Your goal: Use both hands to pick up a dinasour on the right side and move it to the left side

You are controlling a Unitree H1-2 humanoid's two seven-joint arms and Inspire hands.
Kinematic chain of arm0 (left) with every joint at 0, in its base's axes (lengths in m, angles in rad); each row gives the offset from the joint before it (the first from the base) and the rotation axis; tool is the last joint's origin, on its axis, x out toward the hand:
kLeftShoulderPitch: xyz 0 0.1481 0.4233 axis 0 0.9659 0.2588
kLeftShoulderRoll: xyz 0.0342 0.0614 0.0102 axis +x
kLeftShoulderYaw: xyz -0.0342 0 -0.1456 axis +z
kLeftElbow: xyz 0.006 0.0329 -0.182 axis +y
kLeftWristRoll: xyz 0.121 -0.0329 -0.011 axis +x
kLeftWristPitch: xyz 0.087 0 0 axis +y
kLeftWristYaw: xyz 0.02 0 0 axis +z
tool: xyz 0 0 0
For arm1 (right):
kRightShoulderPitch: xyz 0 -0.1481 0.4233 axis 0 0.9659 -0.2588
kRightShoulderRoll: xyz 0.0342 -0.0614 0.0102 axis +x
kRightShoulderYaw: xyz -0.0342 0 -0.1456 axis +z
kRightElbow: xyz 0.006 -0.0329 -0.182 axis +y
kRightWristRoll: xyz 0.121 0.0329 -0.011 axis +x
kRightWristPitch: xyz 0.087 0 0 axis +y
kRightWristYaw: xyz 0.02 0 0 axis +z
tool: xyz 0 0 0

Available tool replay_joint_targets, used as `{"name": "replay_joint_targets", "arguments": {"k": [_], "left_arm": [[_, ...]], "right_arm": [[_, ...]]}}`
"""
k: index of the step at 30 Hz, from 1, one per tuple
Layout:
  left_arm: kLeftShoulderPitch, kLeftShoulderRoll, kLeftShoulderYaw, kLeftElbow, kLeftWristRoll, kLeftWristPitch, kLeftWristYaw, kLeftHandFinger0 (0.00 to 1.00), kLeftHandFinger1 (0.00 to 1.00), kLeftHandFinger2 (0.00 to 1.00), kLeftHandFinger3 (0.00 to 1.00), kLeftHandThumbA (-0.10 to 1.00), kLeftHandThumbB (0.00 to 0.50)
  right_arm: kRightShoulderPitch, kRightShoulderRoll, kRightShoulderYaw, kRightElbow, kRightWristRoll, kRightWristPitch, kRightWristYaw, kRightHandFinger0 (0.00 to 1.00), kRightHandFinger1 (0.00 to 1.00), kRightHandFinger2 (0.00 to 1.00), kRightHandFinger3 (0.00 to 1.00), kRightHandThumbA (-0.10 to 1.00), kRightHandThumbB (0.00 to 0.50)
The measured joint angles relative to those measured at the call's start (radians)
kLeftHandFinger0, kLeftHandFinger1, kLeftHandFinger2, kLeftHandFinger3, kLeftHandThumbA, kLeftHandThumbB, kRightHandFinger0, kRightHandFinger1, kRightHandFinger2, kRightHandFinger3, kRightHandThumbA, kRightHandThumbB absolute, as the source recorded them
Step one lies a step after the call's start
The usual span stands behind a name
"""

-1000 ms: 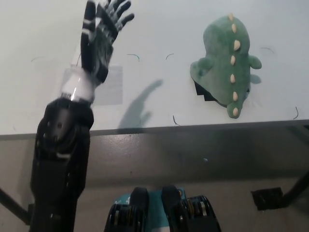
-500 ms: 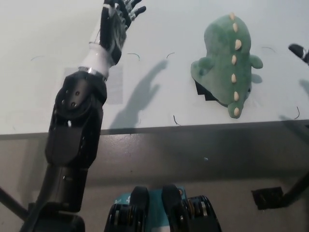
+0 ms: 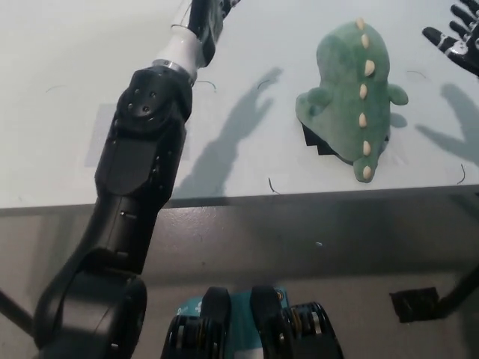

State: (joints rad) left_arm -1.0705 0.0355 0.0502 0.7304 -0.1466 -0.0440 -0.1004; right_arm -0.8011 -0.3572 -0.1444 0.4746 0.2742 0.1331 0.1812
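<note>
Two arms flanked the white table (image 3: 60, 112) where the green dinosaur (image 3: 352, 97) lay untouched at right, the right hand (image 3: 456, 41) spread-fingered beside it, the left hand (image 3: 206, 15) largely cropped, its fingers unreadable, both needing to close in.

The left hand (image 3: 212, 13) ran off the top edge to the left of the green plush dinosaur (image 3: 352, 97), its fingers unseen. The right hand (image 3: 456, 41), beside the dinosaur, was cut by the right edge. A black object (image 3: 318, 143) lay mostly hidden under the dinosaur.
</note>
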Motion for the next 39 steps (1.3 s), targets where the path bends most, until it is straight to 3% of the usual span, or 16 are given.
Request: {"name": "replay_joint_targets", "arguments": {"k": [7, 13, 16, 18, 26, 28, 38, 39], "left_arm": [[-0.068, -0.017, 0.006, 0.171, 0.006, -0.01, 0.005, 1.0, 1.0, 1.0, 1.0, 1.0, 0.383], [-0.115, -0.037, 0.019, 0.291, 0.006, -0.012, 0.018, 1.0, 1.0, 1.0, 1.0, 1.0, 0.366], [-0.133, -0.044, 0.028, 0.344, 0.004, -0.013, 0.019, 1.0, 1.0, 1.0, 1.0, 1.0, 0.385], [-0.143, -0.049, 0.035, 0.374, 0.001, -0.014, 0.019, 1.0, 1.0, 1.0, 1.0, 1.0, 0.424], [-0.15, -0.063, 0.038, 0.444, -0.002, -0.014, 0.01, 1.0, 1.0, 1.0, 1.0, 1.0, 0.386], [-0.152, -0.063, 0.037, 0.465, -0.001, -0.014, 0.009, 1.0, 1.0, 1.0, 1.0, 1.0, 0.389], [-0.151, -0.073, 0.03, 0.538, 0.007, -0.014, 0.009, 1.0, 1.0, 1.0, 1.0, 1.0, 0.39], [-0.151, -0.073, 0.031, 0.54, 0.007, -0.015, 0.009, 1.0, 1.0, 1.0, 1.0, 1.0, 0.401]], "right_arm": [[-0.112, 0.007, 0.023, 0.278, -0.025, -0.087, 0.011, 1.0, 1.0, 1.0, 1.0, 1.0, 0.294], [-0.131, 0.009, 0.035, 0.338, -0.05, -0.138, 0.015, 1.0, 1.0, 1.0, 1.0, 1.0, 0.268], [-0.132, 0.009, 0.035, 0.368, -0.055, -0.158, 0.017, 1.0, 1.0, 1.0, 1.0, 1.0, 0.292], [-0.132, 0.009, 0.035, 0.384, -0.059, -0.168, 0.018, 1.0, 1.0, 1.0, 1.0, 1.0, 0.264], [-0.158, 0.009, 0.035, 0.46, -0.066, -0.195, 0.018, 1.0, 1.0, 1.0, 1.0, 1.0, 0.275], [-0.176, 0.009, 0.035, 0.498, -0.068, -0.197, 0.017, 1.0, 1.0, 1.0, 1.0, 1.0, 0.234], [-0.205, 0.024, 0.029, 0.612, -0.077, -0.203, 0.011, 1.0, 1.0, 1.0, 1.0, 1.0, 0.197], [-0.206, 0.025, 0.028, 0.619, -0.078, -0.203, 0.011, 1.0, 1.0, 1.0, 1.0, 1.0, 0.175]]}}
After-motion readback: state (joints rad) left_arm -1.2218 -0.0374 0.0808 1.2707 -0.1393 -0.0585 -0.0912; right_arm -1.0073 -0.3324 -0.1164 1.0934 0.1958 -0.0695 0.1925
